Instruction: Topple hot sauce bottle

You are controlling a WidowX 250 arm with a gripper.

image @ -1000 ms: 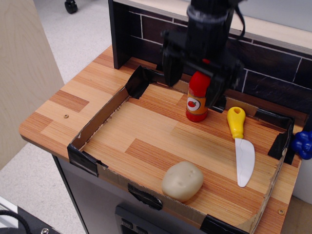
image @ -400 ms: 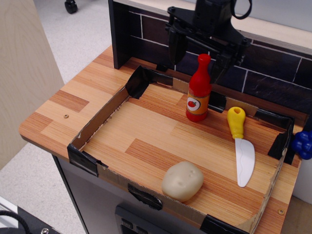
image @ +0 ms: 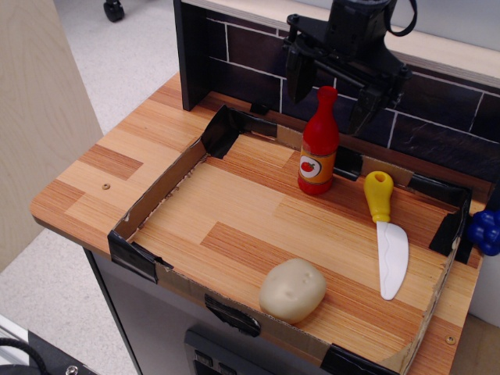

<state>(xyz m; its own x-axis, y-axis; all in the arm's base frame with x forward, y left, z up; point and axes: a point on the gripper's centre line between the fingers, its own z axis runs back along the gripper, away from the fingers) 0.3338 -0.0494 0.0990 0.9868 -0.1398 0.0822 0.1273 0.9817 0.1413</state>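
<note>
While upright, hot sauce bottle [image: 319,144] below spread gripper [image: 331,98], cap between fingers

Robot lab bench: wooden tabletop [image: 117,148] with taped cardboard pen [image: 164,183], mock brick backsplash [image: 242,51], toy potato [image: 292,290].

Light is even and fairly bright, diffuse, seemingly from overhead. Shadows are soft and short: a faint one lies under the pale potato [image: 292,290] and a small one at the base of the hot sauce bottle [image: 319,144]. The wooden surface [image: 234,226] shows a mild sheen without harsh glare. The white knife blade [image: 392,258] is close to overexposed. Focus is reasonably sharp across the middle; the black tool [image: 331,92] reads dark with little detail. No clear edge distortion shows.
</note>
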